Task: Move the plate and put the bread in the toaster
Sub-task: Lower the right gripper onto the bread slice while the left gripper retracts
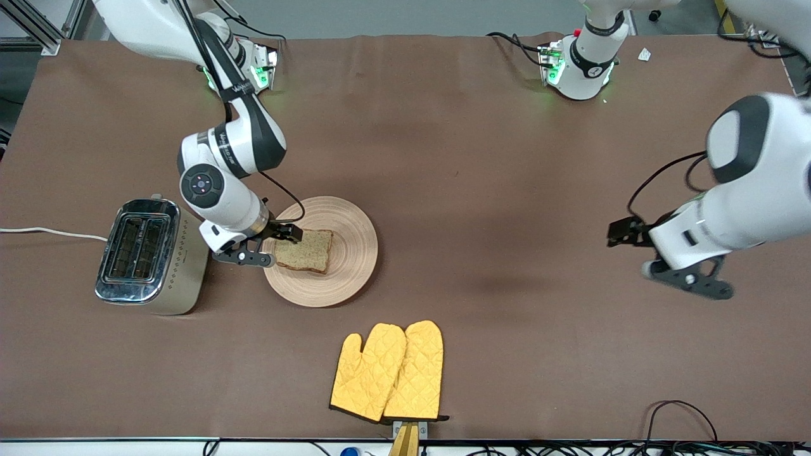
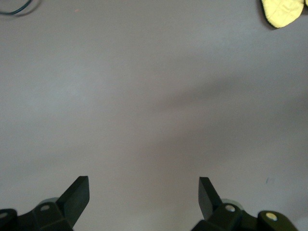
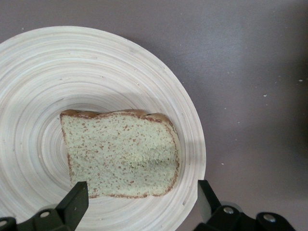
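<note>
Start at the right arm's end of the table, where you have the toaster (image 1: 152, 256). Its long axis runs roughly from 12 to 6 o'clock in the front view, tilted a little toward 1 and 7, and the two slots in its chrome top lie along that same line. The white cord (image 1: 51, 233) leaves it toward 9 o'clock.

Just beside the toaster, at its 3 o'clock, sits the plate (image 1: 345, 253) (image 3: 96, 67), flat on the table (image 1: 443, 158). The bread (image 1: 305, 250) (image 3: 120, 156) lies flat on the plate, off-centre toward the toaster. Its rounded crust top points toward about 9 o'clock in the front view, and the square bottom edge faces away from the toaster.

Your right gripper (image 1: 269, 244) (image 3: 139, 202) hovers low over the plate's toaster-side rim, at the bread's edge. Its fingers (image 3: 77, 202) are spread wide and grip nothing; the bread's side edge lies between them in the right wrist view.

At the plate's 5 o'clock, nearer the front camera, you see a pair of yellow oven mitts (image 1: 389, 372) (image 2: 284, 12), thumbs and tips pointing to 12.

Your left gripper (image 1: 633, 250) (image 2: 144, 197) waits over bare table at the left arm's end, its fingers (image 2: 77, 195) spread apart and empty.
</note>
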Motion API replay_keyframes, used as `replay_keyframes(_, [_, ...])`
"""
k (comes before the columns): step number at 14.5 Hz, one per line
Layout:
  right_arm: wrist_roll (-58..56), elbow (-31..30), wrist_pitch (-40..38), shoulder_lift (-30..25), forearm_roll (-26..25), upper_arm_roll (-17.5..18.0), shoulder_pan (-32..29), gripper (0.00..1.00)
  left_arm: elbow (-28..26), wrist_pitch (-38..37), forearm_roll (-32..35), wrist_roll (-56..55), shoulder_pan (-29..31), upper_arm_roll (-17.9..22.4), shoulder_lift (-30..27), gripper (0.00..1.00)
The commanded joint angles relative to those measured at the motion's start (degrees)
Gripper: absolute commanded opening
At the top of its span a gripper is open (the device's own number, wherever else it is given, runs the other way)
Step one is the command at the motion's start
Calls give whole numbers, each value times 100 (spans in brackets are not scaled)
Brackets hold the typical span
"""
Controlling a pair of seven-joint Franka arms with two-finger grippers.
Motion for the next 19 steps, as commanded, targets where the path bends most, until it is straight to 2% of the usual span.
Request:
replay_keyframes(1, [83,-16,81,88,16,-65,29,99,242,-397,76,-91,322,-49,-180,100])
replay_keyframes(4, [83,-16,203,273,7,-65,-68,95,93,-485,102,-196,454,-49,-656,100])
replay_keyframes(8, [83,-8,221,326,7,-65,-94,82,-135,-635,181,-732,454,-58,-1105,100])
replay_keyframes(13, [83,1,230,396,7,-65,-164,57,-338,-626,199,-996,463,-84,-1422,100])
replay_keyframes(16, [83,10,300,528,7,-65,-252,52,-451,-626,199,-1005,419,-84,-1527,100])
replay_keyframes(19, [83,10,309,546,7,-65,-244,52,-978,-399,199,-988,165,4,-1965,100])
